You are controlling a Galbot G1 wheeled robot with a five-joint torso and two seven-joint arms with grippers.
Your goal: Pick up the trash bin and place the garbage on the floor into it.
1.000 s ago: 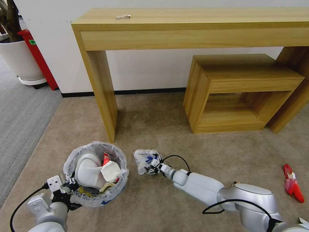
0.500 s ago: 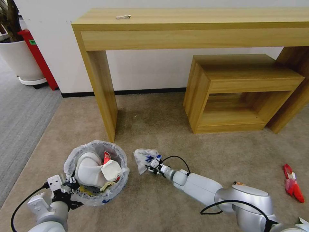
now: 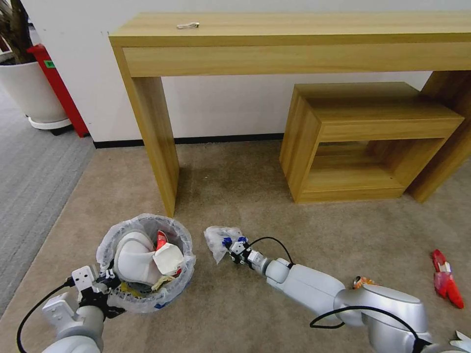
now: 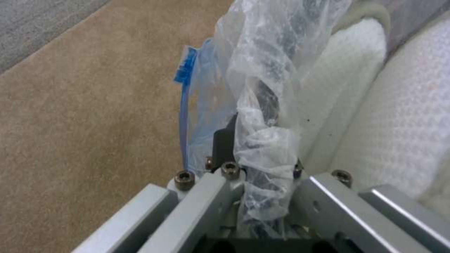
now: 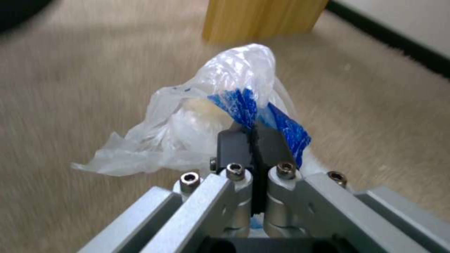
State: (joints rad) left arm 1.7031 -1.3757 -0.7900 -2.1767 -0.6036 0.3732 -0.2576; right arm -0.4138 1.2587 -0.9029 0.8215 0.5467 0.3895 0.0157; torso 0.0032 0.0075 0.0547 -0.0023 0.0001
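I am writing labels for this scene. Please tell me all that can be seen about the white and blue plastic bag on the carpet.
The white-blue plastic bag is thin, crinkled, translucent film with blue printing on one fold. It lies crumpled on the beige carpet, just right of the trash bin and apart from it, near the wooden table leg. The right claw is shut on its blue-printed part, with the rest bunched up and trailing on the carpet.
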